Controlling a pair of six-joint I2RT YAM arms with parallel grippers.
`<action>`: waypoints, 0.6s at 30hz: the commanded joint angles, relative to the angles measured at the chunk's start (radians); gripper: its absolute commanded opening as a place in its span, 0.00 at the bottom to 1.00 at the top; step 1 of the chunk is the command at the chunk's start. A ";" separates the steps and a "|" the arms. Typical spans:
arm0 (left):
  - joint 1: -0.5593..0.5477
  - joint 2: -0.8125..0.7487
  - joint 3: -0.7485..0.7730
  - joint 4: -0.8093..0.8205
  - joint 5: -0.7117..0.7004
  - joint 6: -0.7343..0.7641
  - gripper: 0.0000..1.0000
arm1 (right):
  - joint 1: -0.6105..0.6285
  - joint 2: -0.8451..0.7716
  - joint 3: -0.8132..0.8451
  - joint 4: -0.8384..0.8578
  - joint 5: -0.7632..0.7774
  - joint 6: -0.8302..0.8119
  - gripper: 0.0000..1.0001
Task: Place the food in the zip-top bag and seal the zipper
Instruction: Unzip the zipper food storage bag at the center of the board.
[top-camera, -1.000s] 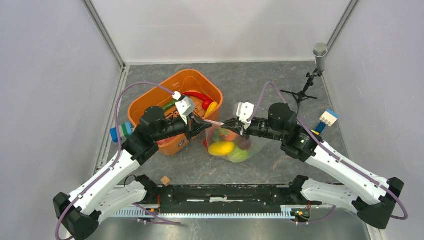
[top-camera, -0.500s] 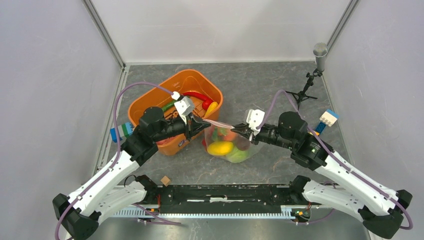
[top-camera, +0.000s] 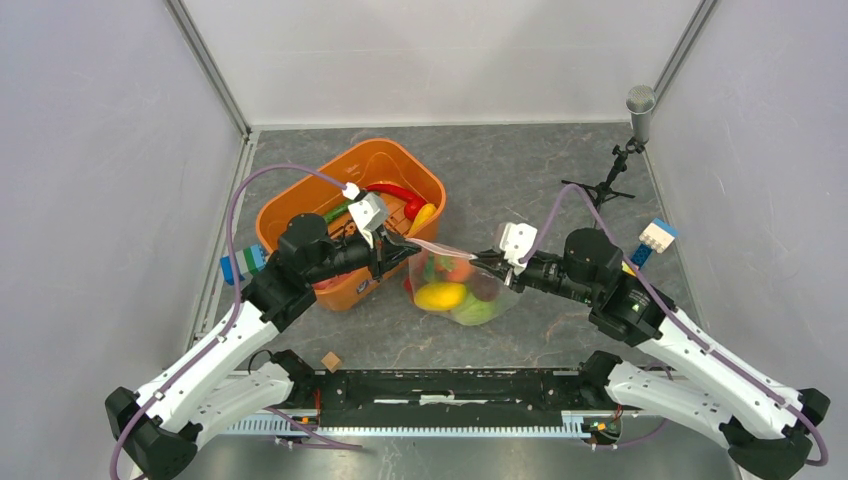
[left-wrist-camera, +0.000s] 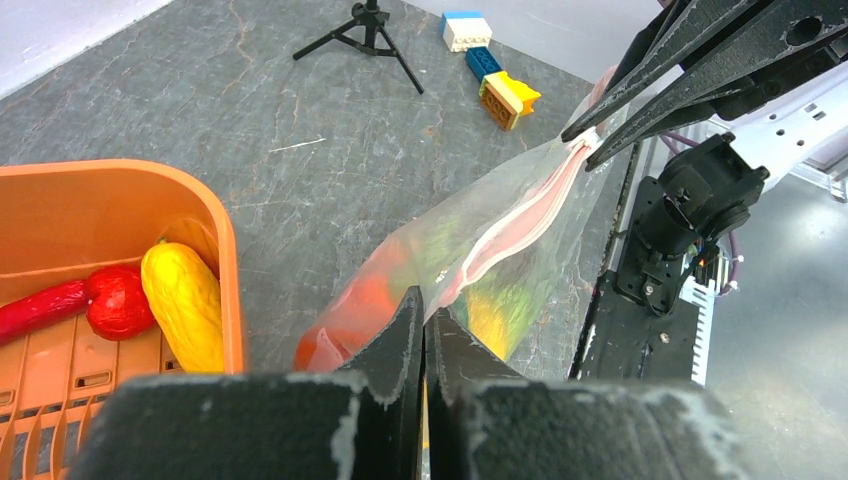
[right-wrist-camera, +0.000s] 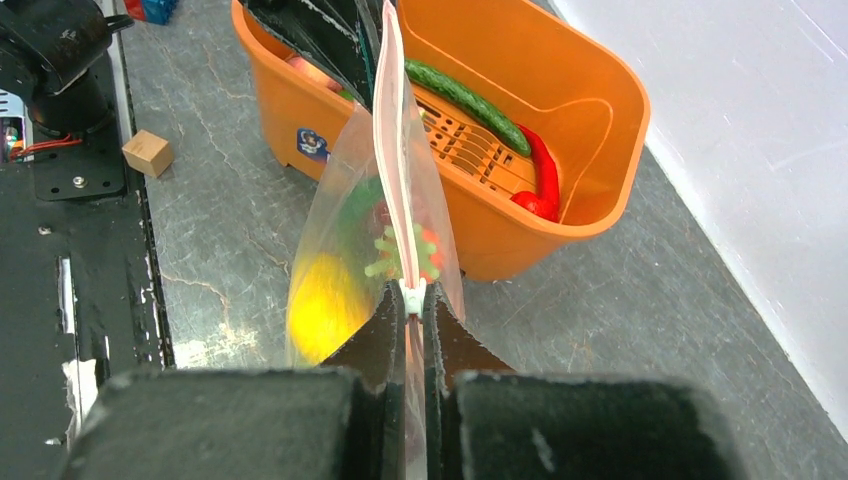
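Right now both grippers are clamped on the zipper (top-camera: 441, 247): L gripper (top-camera: 404, 246) pinches its left end, R gripper (top-camera: 489, 261) its slider, partway along, fingers closed flat on the pink strip. Below hangs the bag (top-camera: 462, 300), mid-table, just right of the orange tub (top-camera: 385, 145), w/ food (top-camera: 443, 296) inside. Strip's long axis runs L-to-R, roughly parallel to the table's near edge, taut btwn the pinches. Prob. any sealing slide must follow that line; neither arm is nearer. A chilli (top-camera: 392, 190) lies in the tub.
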 joint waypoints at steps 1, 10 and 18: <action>0.025 -0.016 0.017 0.033 -0.061 0.000 0.02 | -0.011 -0.037 -0.010 -0.083 0.045 -0.026 0.00; 0.025 -0.035 0.016 0.010 -0.160 0.005 0.02 | -0.019 -0.104 -0.032 -0.187 0.184 -0.030 0.00; 0.026 -0.055 0.016 -0.023 -0.287 0.001 0.02 | -0.023 -0.198 -0.036 -0.311 0.343 0.055 0.00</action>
